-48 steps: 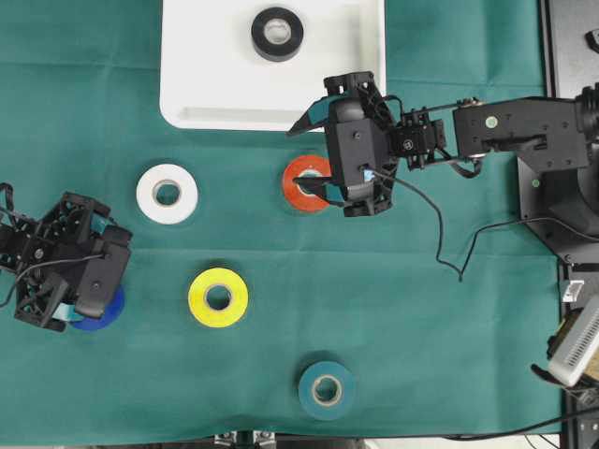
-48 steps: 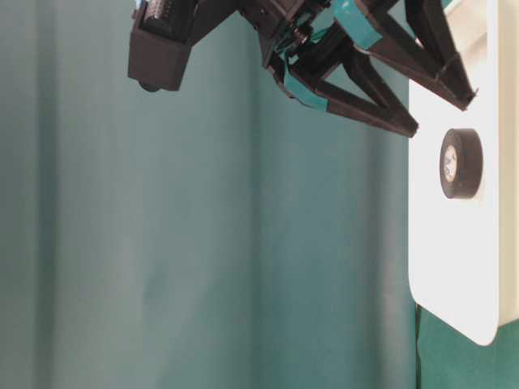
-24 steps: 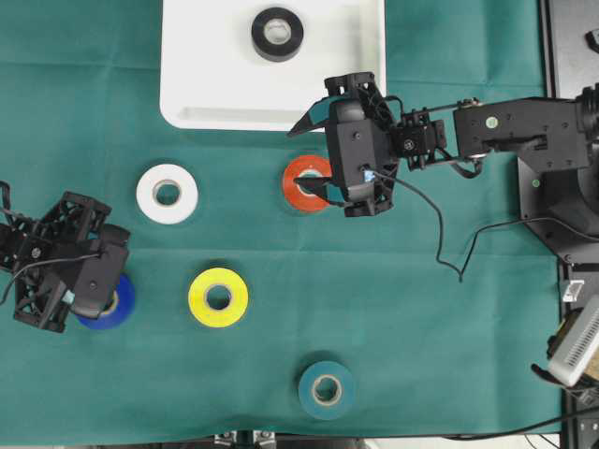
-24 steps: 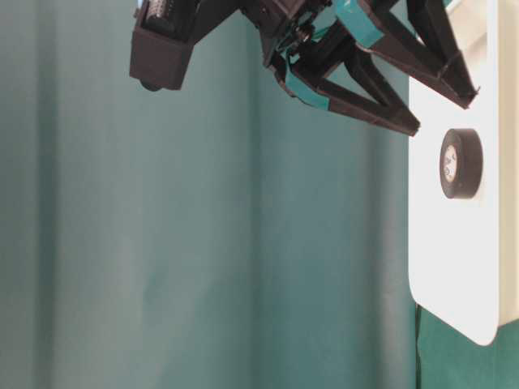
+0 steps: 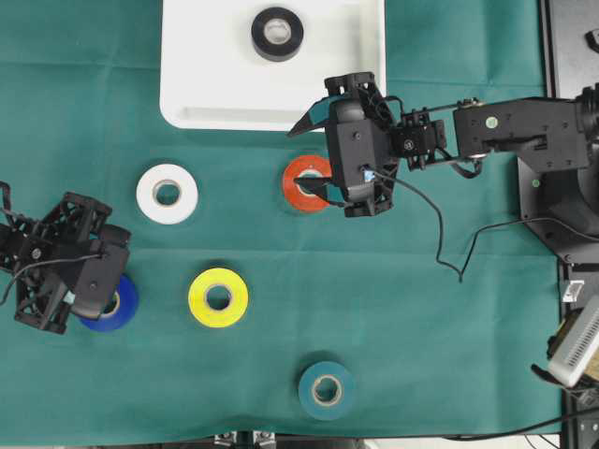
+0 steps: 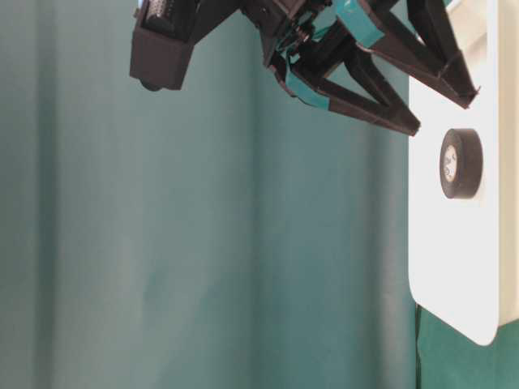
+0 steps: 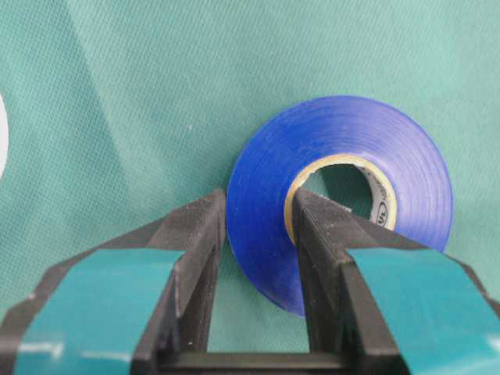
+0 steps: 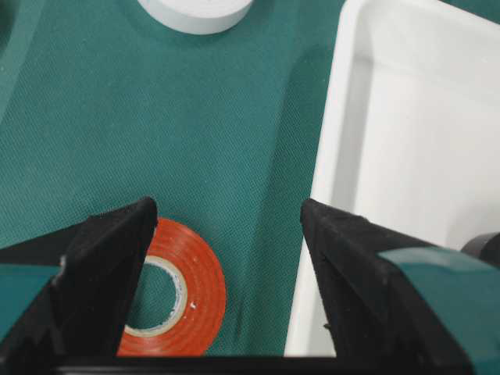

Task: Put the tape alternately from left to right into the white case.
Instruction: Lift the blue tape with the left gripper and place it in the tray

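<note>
My left gripper point(image 5: 101, 297) point(image 7: 258, 207) is shut on the blue tape point(image 5: 126, 301) point(image 7: 344, 133) at the left, with one finger inside the core and one on the outer wall. The roll lies on the green cloth. My right gripper point(image 5: 309, 157) point(image 8: 228, 209) hangs open over the red tape point(image 5: 296, 178) point(image 8: 199, 285), just below the white case point(image 5: 178, 94) point(image 8: 391, 156). Its jaws hold nothing. A black tape point(image 5: 258, 34) point(image 6: 464, 162) lies inside the case. White tape point(image 5: 148, 194), yellow tape point(image 5: 198, 297) and teal tape point(image 5: 309, 389) lie flat on the cloth.
The right arm point(image 5: 505, 131) reaches in from the right edge, with a loose black cable point(image 5: 440, 234) trailing over the cloth. The right robot base point(image 5: 571, 187) stands at the far right. The case's near rim point(image 8: 312, 234) lies close beside the right gripper's finger.
My left gripper has closed on the blue tape and shifted slightly left, uncovering more of the roll. The right arm has not moved.
</note>
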Robot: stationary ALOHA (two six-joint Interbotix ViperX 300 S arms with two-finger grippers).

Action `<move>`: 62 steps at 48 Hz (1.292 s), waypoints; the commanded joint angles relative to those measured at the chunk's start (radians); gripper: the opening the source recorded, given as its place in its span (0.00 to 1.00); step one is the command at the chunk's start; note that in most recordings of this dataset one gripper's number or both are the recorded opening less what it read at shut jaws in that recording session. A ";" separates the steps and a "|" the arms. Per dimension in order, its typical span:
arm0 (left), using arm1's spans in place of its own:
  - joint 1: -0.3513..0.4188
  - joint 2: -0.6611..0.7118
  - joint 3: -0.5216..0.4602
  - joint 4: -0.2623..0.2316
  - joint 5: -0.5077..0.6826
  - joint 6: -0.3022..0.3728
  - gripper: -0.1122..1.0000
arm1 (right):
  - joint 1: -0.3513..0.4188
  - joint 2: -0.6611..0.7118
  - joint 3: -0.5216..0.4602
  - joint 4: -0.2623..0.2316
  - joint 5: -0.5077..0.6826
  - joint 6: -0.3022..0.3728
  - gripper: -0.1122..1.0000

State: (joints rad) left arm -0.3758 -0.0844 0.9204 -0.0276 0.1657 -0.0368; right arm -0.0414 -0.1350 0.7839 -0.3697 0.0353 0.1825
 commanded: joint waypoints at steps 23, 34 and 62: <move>0.043 -0.083 -0.150 0.002 -0.003 0.008 0.07 | 0.003 -0.015 -0.009 -0.002 -0.008 0.000 0.81; 0.104 -0.083 -0.156 0.002 -0.006 0.011 0.07 | 0.003 -0.014 -0.009 0.000 -0.009 0.000 0.81; 0.407 -0.083 -0.178 0.005 -0.011 0.077 0.07 | 0.003 -0.014 -0.011 -0.002 -0.008 0.000 0.81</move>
State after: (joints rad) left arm 0.0015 -0.1473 0.7716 -0.0276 0.1672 0.0322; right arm -0.0399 -0.1350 0.7839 -0.3697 0.0353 0.1825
